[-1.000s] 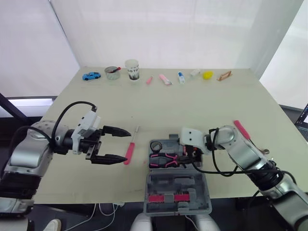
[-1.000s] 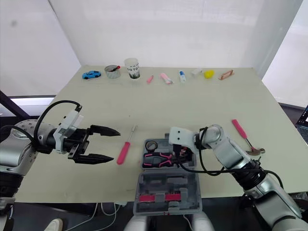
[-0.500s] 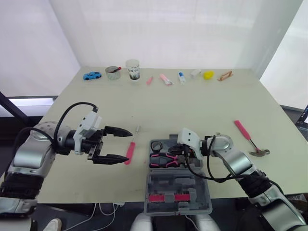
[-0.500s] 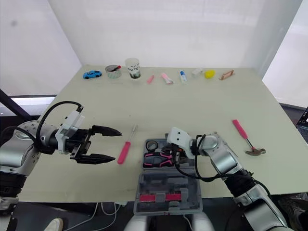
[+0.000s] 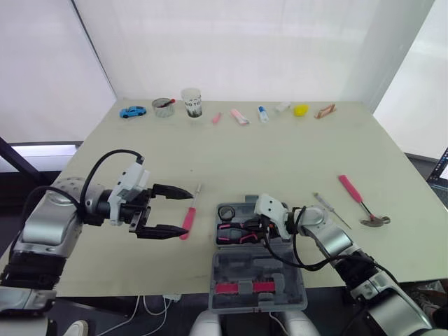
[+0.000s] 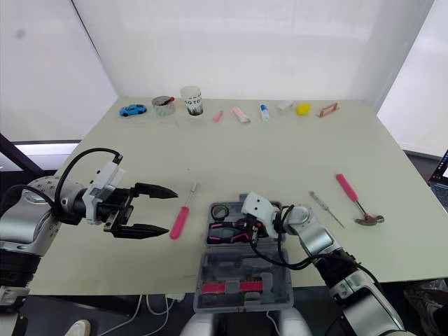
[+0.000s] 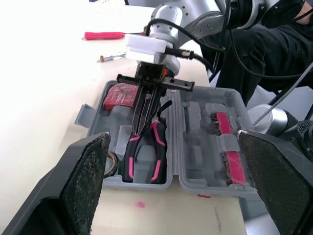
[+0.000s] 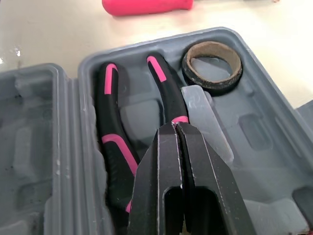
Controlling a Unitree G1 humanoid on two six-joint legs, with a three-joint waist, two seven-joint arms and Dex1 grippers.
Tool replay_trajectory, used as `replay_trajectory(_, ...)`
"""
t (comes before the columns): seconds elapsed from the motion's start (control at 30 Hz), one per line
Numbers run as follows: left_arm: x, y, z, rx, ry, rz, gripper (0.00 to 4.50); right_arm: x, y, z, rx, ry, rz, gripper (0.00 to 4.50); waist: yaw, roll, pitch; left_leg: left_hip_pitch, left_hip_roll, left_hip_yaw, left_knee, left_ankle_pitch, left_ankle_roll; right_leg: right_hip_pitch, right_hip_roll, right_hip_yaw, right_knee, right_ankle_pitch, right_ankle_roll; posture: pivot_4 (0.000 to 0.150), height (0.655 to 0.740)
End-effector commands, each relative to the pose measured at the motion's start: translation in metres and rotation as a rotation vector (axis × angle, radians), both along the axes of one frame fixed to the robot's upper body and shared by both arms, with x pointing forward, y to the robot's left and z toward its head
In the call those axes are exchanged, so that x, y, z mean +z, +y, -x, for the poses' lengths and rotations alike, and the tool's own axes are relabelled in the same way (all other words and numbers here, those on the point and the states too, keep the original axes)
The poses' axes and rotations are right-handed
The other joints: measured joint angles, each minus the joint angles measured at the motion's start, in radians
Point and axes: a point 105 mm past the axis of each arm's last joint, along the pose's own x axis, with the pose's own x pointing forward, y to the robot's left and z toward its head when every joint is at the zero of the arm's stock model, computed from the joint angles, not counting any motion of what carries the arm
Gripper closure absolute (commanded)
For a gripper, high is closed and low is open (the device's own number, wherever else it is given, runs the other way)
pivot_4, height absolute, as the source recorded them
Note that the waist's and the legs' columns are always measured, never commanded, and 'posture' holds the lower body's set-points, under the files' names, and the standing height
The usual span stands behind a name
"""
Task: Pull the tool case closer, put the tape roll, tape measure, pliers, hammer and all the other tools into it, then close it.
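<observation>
The grey tool case (image 5: 259, 266) lies open at the table's front edge. In its far half lie the black-and-pink pliers (image 8: 111, 147), a tape roll (image 8: 213, 66) and a red squarish tool (image 7: 121, 94). My right gripper (image 8: 174, 126) is shut, its tips down in that half right over the pliers' handles, with nothing between them. A pink-handled screwdriver (image 5: 188, 219) lies on the table left of the case. My left gripper (image 5: 182, 215) hovers open just left of it. The pink-handled hammer (image 5: 355, 197) and a thin metal screwdriver (image 5: 330, 209) lie to the right.
Along the far edge stand a blue toy car (image 5: 133, 110), a tin (image 5: 164, 106), a paper cup (image 5: 192, 101) and several small items. The case's near half (image 5: 257, 285) overhangs the front edge. Bare table spreads between the case and the back row.
My right gripper has gone from open to shut, and its arm has drawn back toward me, uncovering the thin screwdriver. The left arm has barely moved.
</observation>
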Motion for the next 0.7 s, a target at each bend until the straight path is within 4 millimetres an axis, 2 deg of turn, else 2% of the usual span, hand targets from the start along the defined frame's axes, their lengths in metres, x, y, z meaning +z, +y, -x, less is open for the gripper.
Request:
replay_trajectory(0.03,0.012,0.002,0.002,-0.022,-0.05,0.002,0.0,-0.068,-0.038,0.019,-0.075,0.187,0.25,4.47,0.0,0.0,0.0,0.007,0.0,0.0,0.0,0.0,0.0,0.007,0.0,0.0,-0.001,-0.001,-0.001,0.15,0.74)
replay_trajectory(0.07,0.012,0.002,0.002,-0.021,-0.05,0.002,0.0,-0.072,-0.042,0.021,-0.077,0.197,0.274,4.47,0.002,0.001,-0.003,0.012,0.0,0.0,-0.001,0.0,0.0,0.011,0.0,0.0,-0.001,-0.002,-0.001,0.15,0.74)
replay_trajectory(0.3,0.01,0.0,0.001,-0.02,-0.048,0.007,0.0,-0.091,-0.055,0.027,-0.07,0.193,0.363,4.47,0.008,0.006,-0.024,0.014,0.0,0.001,-0.001,0.0,0.0,0.013,-0.001,0.001,-0.003,-0.002,-0.001,0.15,0.74)
replay_trajectory(0.37,0.01,0.0,0.0,-0.015,-0.045,0.015,0.0,-0.091,-0.053,0.025,-0.076,0.177,0.353,4.47,0.008,0.008,-0.029,0.015,0.0,0.001,-0.002,0.0,0.0,0.013,-0.001,0.001,-0.003,-0.003,0.0,0.15,0.74)
replay_trajectory(0.47,0.009,0.0,-0.003,0.013,-0.049,0.032,0.0,-0.069,-0.038,0.013,-0.106,0.098,0.231,4.47,0.008,0.007,-0.03,0.016,0.0,0.001,-0.002,0.0,0.0,0.014,-0.001,0.001,-0.003,-0.004,0.002,0.15,0.74)
replay_trajectory(0.53,0.01,0.002,-0.01,0.052,-0.076,0.041,0.0,-0.045,-0.026,0.004,-0.11,-0.006,0.123,4.47,0.008,0.007,-0.03,0.016,0.0,0.001,-0.002,0.0,0.0,0.014,-0.001,0.002,-0.003,-0.004,0.002,0.15,0.74)
replay_trajectory(0.57,0.011,0.002,-0.012,0.061,-0.083,0.044,0.0,-0.039,-0.024,0.002,-0.112,-0.031,0.096,4.47,0.007,0.007,-0.03,0.016,0.0,0.001,-0.002,0.0,0.0,0.014,-0.001,0.002,-0.003,-0.004,0.002,0.15,0.74)
replay_trajectory(0.63,0.011,0.001,-0.015,0.075,-0.085,0.061,0.0,-0.012,-0.012,-0.006,-0.172,-0.063,-0.051,4.47,0.005,0.006,-0.029,0.015,0.0,0.002,-0.002,0.0,0.0,0.014,-0.001,0.002,-0.003,-0.004,0.002,0.15,0.74)
replay_trajectory(0.7,0.011,0.001,-0.015,0.081,-0.084,0.072,0.0,0.006,-0.007,-0.008,-0.181,-0.094,-0.133,4.47,0.003,0.008,-0.026,0.013,0.0,0.002,-0.002,0.0,0.0,0.012,-0.001,0.003,-0.003,-0.004,0.002,0.15,0.74)
